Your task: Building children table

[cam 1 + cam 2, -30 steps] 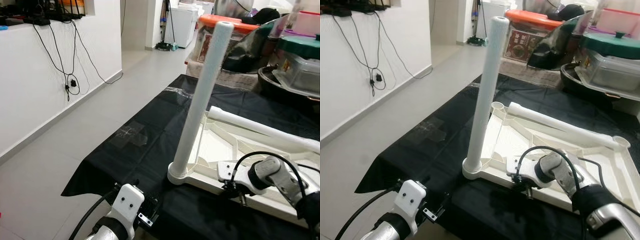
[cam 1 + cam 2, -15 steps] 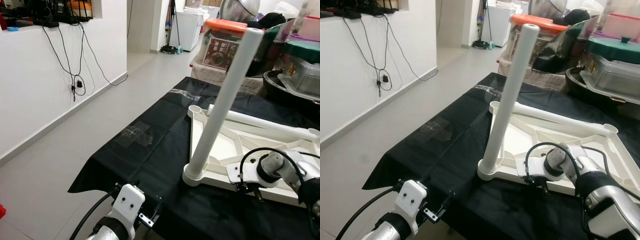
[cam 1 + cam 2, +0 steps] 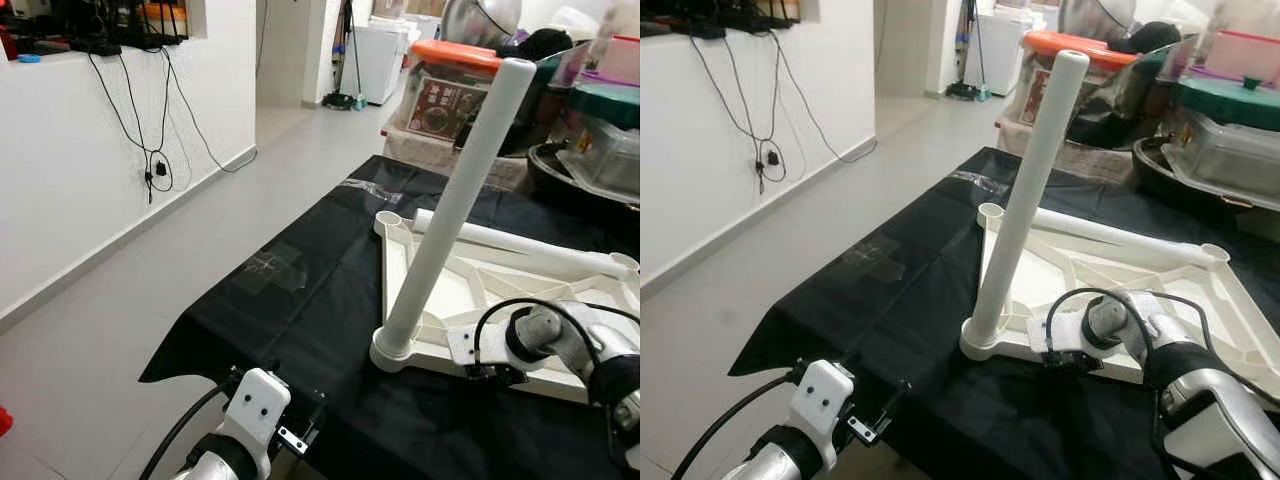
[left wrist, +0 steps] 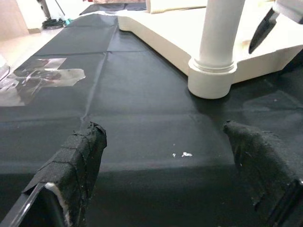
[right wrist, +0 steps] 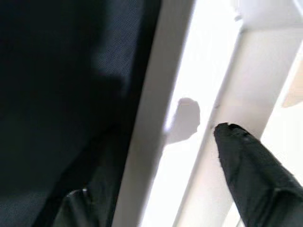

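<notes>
A: Straddling the near rail of the white table frame (image 3: 1200,300), right tool (image 5: 156,189) has one finger (image 5: 251,175) on the white plastic and the other down by the black cloth (image 3: 300,290), rail between them. Whether it's actually clamped or only loose around it, can't tell.

B: Frame location?

A: Upside down on the cloth-covered desk. One leg (image 3: 1025,200) stands in the near left corner socket, tilted, not plumb. A second leg (image 3: 520,245) lies along the far side.

B: Left tool?

A: Left tool (image 4: 170,156) low at the desk's near edge, fingers spread wide, nothing in them, aimed at the leg's base.

B: Risks?

A: Likely the tilted leg. If the right tool pulls or lifts the rail, the frame could slide on the cloth and the leg could lean further or pop out of its socket. Cloth might bunch too.
</notes>
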